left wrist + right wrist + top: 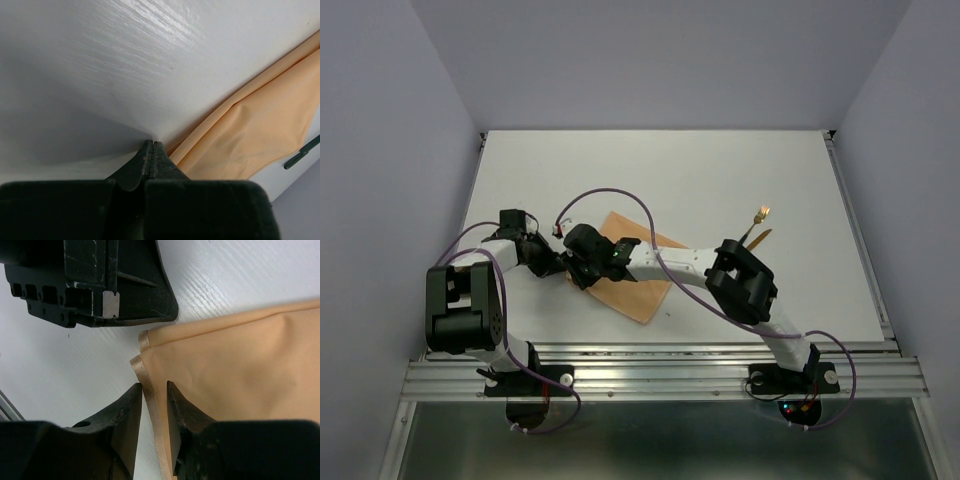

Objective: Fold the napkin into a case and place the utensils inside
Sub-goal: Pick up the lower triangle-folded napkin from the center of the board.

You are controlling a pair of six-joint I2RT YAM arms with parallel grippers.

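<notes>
The peach-orange napkin (638,278) lies folded on the white table, left of centre. In the right wrist view my right gripper (154,390) is open, its jaws a little apart astride the napkin's (235,365) hemmed left edge near a corner. My left gripper (151,145) is shut with nothing between its jaws. Its tips rest on the bare table just beside the napkin's edge (260,130). In the top view the two grippers, left (558,264) and right (580,274), meet at the napkin's left corner. The utensils (759,226), gold heads with dark handles, lie apart on the right.
The left gripper's black body (100,285) sits just beyond the napkin corner in the right wrist view. A thin dark rod (301,153) shows past the napkin at the right edge of the left wrist view. Purple cables (610,195) loop over both arms.
</notes>
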